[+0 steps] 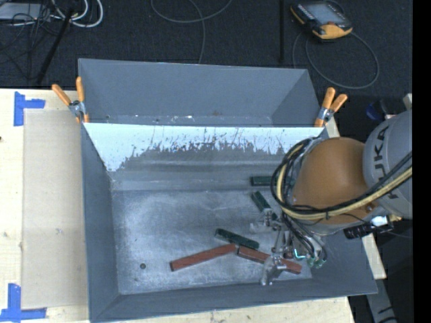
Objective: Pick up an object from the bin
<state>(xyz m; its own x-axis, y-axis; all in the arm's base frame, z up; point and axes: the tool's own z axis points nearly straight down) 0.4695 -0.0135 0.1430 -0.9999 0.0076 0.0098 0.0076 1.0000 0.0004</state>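
My gripper (275, 269) is low in the bin's front right corner, right over the middle of a red-brown bar (259, 256). Another red-brown bar (201, 257) runs from that bar's left end to the left across the floor, tilted slightly down to the left. A dark green strip (236, 237) lies just behind where the two bars meet, a little left of the gripper. Whether the gripper touches the bar below it I cannot tell.
Two small dark green pieces lie farther back near the right wall, one (261, 180) at the foot of the back slope and one (259, 200) just in front of it. The arm's orange dome and cables hang over the bin's right side.
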